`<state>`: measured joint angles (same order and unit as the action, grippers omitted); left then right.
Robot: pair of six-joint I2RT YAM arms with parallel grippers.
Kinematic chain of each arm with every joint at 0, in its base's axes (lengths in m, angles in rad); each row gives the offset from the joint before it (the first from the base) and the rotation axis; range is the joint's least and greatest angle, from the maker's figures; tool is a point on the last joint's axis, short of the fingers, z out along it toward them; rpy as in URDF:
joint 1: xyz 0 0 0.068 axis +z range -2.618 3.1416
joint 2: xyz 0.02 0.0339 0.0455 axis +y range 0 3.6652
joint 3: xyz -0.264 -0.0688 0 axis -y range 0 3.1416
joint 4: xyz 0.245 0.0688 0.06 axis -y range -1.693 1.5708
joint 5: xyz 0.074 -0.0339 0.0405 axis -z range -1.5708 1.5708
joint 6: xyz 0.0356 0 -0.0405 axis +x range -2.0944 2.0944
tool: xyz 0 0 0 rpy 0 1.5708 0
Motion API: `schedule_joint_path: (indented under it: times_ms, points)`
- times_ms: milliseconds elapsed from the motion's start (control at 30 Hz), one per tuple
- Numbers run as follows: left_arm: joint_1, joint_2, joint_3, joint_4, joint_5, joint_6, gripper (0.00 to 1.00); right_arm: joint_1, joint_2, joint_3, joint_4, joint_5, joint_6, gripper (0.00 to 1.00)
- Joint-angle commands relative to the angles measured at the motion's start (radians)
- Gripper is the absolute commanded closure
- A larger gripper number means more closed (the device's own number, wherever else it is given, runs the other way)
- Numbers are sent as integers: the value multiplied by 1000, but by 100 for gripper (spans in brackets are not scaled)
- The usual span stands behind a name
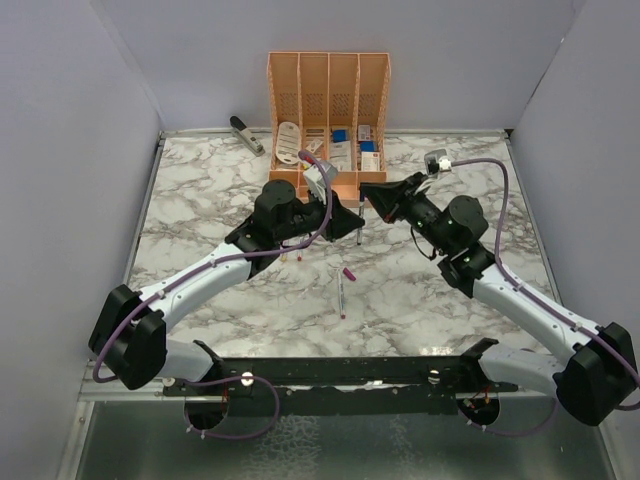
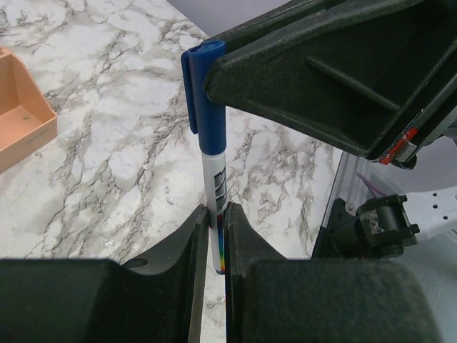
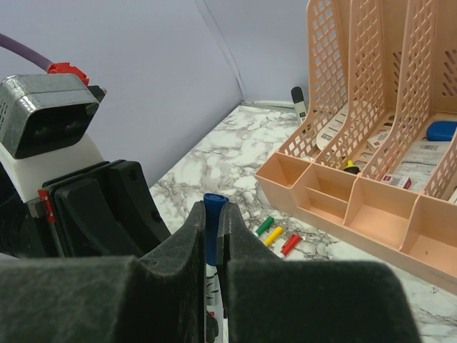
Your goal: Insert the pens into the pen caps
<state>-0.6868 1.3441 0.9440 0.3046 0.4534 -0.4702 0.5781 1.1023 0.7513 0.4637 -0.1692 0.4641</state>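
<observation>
Overhead, left claw (image 1: 352, 218) and right claw (image 1: 372, 198) are meeting tip to tip; a spare pen (image 1: 341, 290) is lying with its long axis near-to-far. Left wrist: left claw is pinching the held pen (image 2: 214, 175) around the middle of its barrel, blue cap (image 2: 205, 93) pointing away. Right wrist: right claw is clamping that cap.

Bright, even light falls from above, and shadows on the table (image 1: 200, 200) are soft and faint. The top view is sharp throughout. In the wrist views, left gripper (image 2: 216, 211) and right gripper (image 3: 212, 211) blur toward the lower edge.
</observation>
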Motion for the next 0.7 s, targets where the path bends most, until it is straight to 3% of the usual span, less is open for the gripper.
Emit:
schedule_joint_path:
  times_ms: [0,367,667]
  points:
    - [17,-46,83,118,-77,-8,100,5,33,13,-163,-91,-43,99]
    - [33,-83,85,151,-230,9,100,6,81,19,-285,-138,-85,99]
    - [44,-78,93,165,-264,19,100,12,114,14,-338,-158,-102,99]
